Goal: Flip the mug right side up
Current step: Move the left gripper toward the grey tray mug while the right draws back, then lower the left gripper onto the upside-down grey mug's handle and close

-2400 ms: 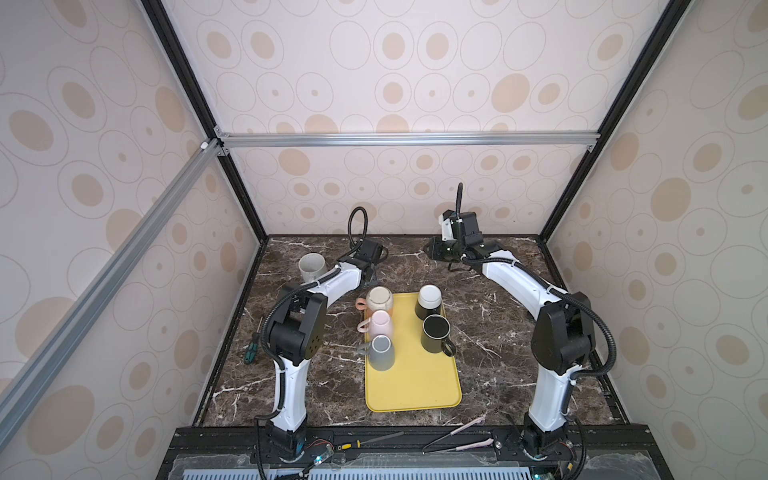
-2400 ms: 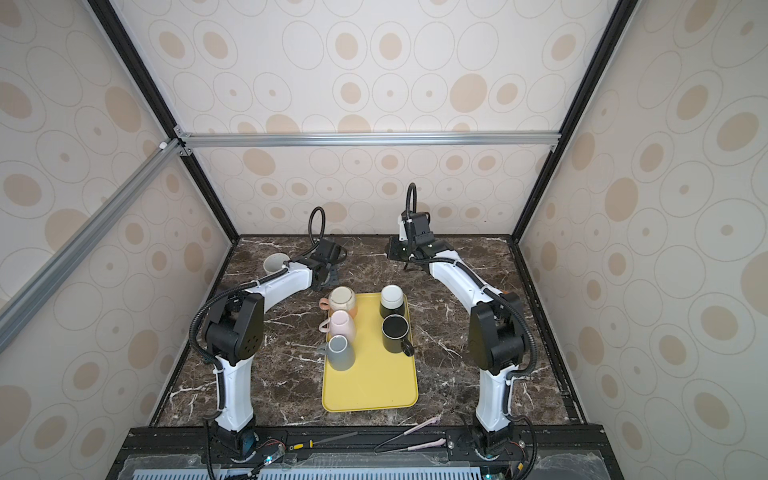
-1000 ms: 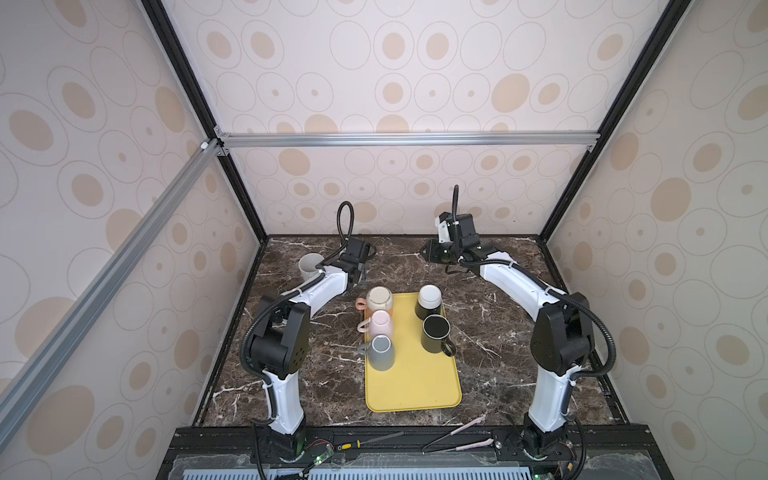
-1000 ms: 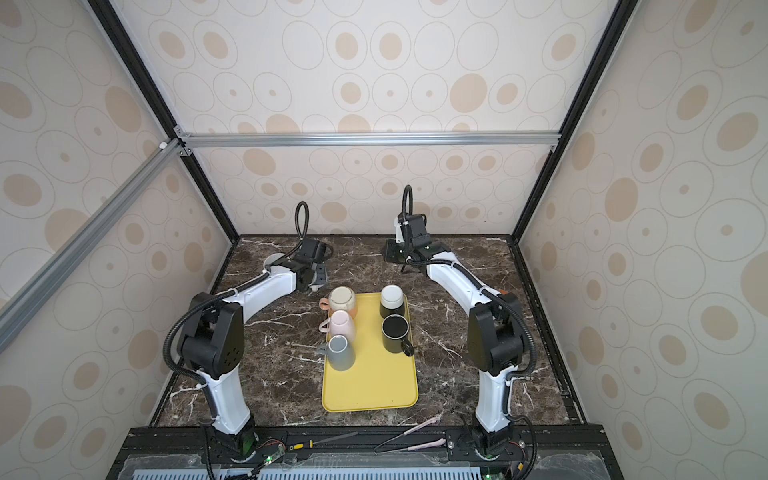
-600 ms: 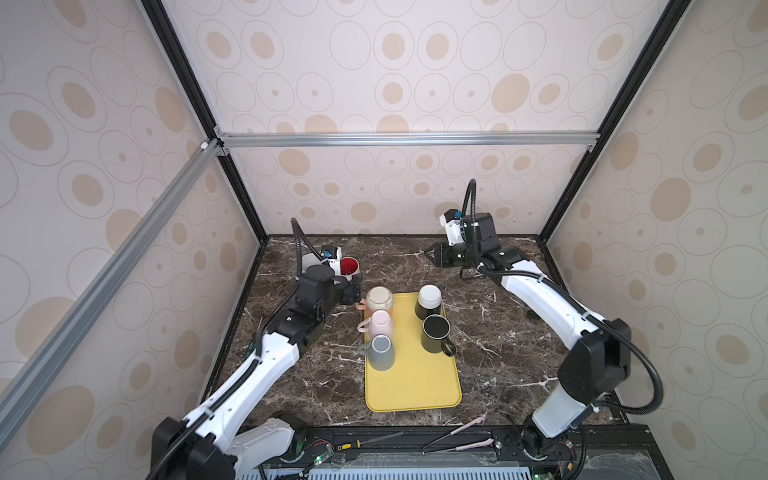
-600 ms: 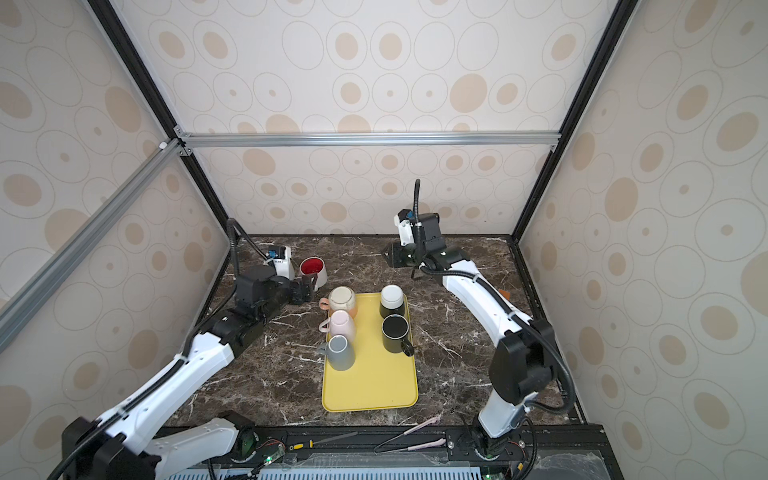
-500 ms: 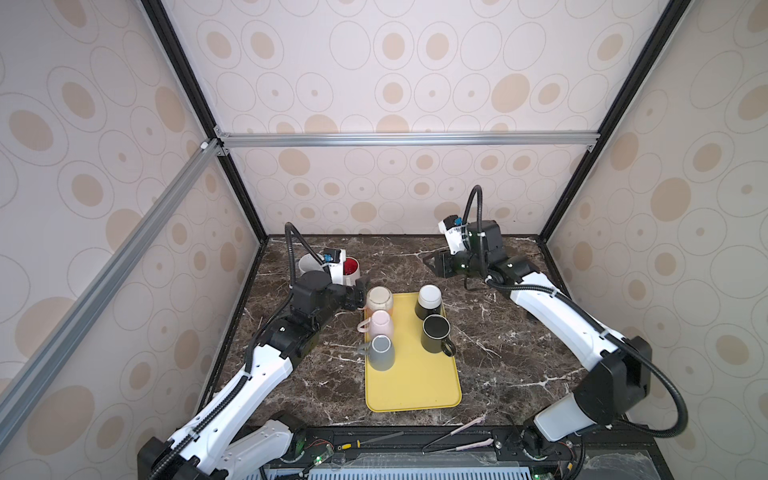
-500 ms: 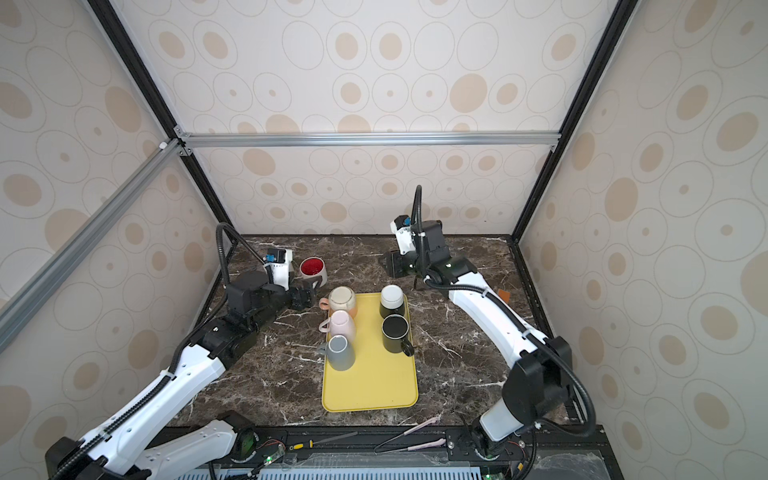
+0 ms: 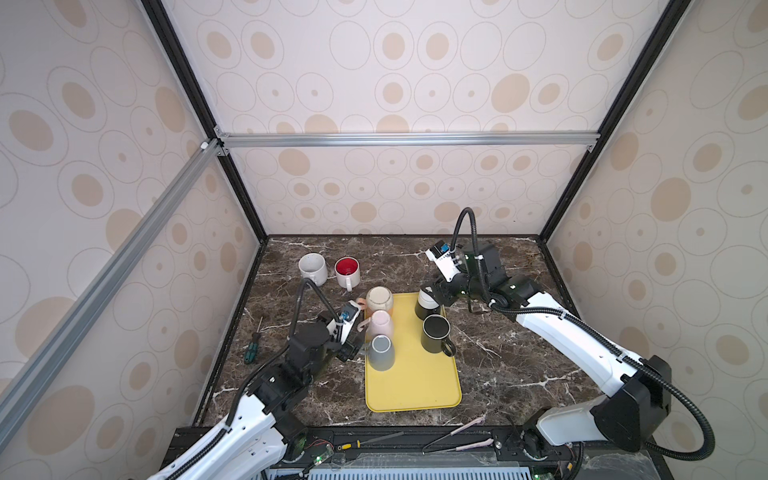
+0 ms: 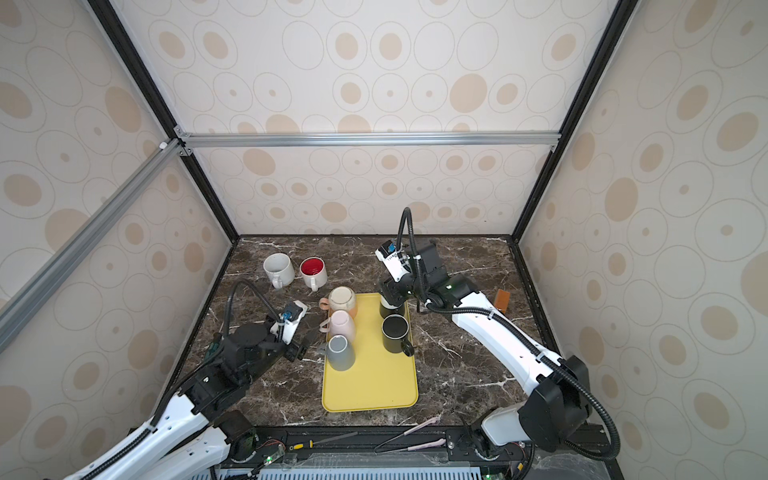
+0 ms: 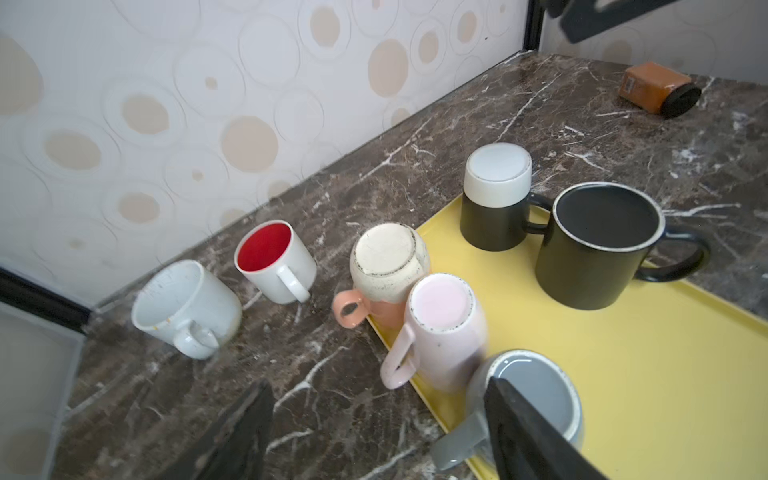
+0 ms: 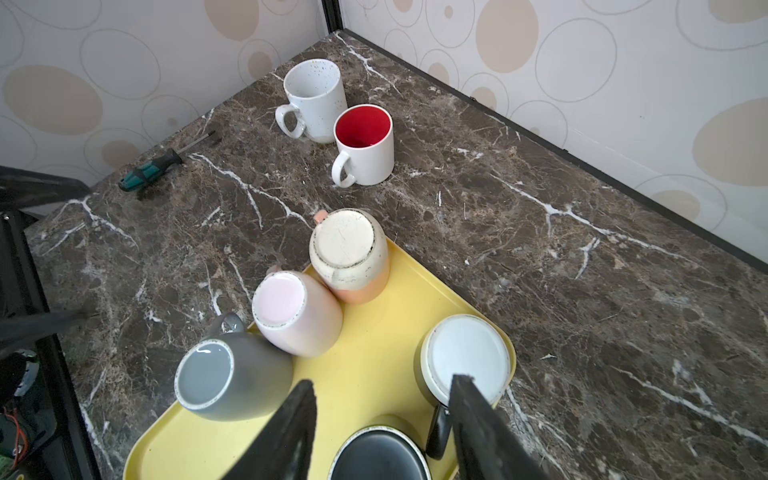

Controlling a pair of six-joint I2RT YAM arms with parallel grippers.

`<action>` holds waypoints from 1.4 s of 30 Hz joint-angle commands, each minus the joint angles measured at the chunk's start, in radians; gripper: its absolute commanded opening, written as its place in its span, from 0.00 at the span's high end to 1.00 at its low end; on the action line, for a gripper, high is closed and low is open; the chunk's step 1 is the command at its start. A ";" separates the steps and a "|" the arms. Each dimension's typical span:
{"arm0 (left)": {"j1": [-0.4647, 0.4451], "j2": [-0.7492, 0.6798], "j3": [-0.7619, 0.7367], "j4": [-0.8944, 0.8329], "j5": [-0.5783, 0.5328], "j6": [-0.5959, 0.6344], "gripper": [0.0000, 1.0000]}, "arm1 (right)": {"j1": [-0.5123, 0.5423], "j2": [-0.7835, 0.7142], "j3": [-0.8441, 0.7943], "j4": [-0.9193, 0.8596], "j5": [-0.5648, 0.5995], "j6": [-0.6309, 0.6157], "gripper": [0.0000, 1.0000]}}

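On the yellow tray (image 9: 415, 386), the grey mug (image 9: 381, 352) stands upside down at its left edge, the left gripper (image 9: 353, 352) wide open just beside it. The right gripper (image 12: 384, 384), jaws apart, hovers by the inverted black-and-white mug (image 12: 465, 357) at the far corner, seemingly not touching.

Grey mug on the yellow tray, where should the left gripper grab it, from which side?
Probably the handle, approached from the left arm's side. The grey mug stands base up at the edge of the yellow tray, handle jutting off it toward the open left gripper; the pink mug sits close behind.
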 commanded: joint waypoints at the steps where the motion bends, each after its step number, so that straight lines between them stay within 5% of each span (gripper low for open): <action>1: 0.006 0.029 -0.022 0.115 -0.035 0.238 0.18 | 0.001 -0.035 -0.027 0.003 0.030 -0.036 0.46; 7: 0.077 0.204 0.004 -0.016 0.122 0.339 0.21 | 0.001 -0.020 -0.025 0.003 0.094 -0.053 0.47; 15: 0.140 0.125 0.047 -0.229 0.295 0.452 0.23 | 0.002 -0.032 -0.048 0.024 0.113 -0.041 0.47; 24: 0.176 0.186 0.054 -0.204 0.587 0.502 0.26 | 0.002 -0.039 -0.044 0.034 0.154 -0.043 0.47; 42: 0.191 0.449 0.118 -0.226 0.679 0.507 0.35 | 0.001 -0.021 -0.053 0.057 0.168 -0.049 0.46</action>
